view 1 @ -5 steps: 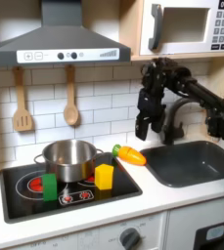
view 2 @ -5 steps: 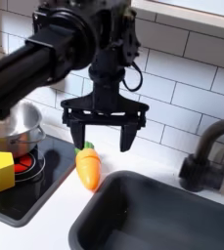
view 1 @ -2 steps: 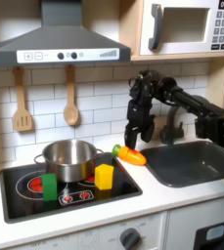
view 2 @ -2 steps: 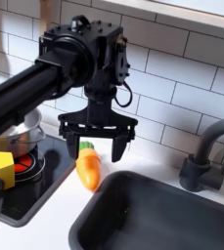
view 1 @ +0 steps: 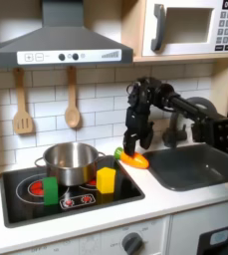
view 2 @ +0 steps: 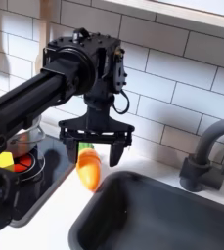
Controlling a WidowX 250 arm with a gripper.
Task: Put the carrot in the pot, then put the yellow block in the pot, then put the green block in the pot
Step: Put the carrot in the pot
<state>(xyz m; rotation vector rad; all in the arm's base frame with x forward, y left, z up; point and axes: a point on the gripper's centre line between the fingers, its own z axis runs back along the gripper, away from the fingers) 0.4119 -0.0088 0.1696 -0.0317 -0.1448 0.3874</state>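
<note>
A toy play kitchen.

A grey range hood (view 1: pixel 56 45) hangs over a black hob (view 1: pixel 71 189), wooden utensils (view 1: pixel 23 105) hang on white tile, a microwave (view 1: pixel 192 27) sits above, and a dark sink (view 1: pixel 193 165) with faucet (view 2: pixel 206 156) is set in the tabletop (view 1: pixel 86 224).

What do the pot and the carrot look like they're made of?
The pot looks like polished steel: its wall is shiny and mirrors the stove. The carrot, under the open gripper, looks like smooth orange plastic, though painted wood can't be ruled out.
</note>
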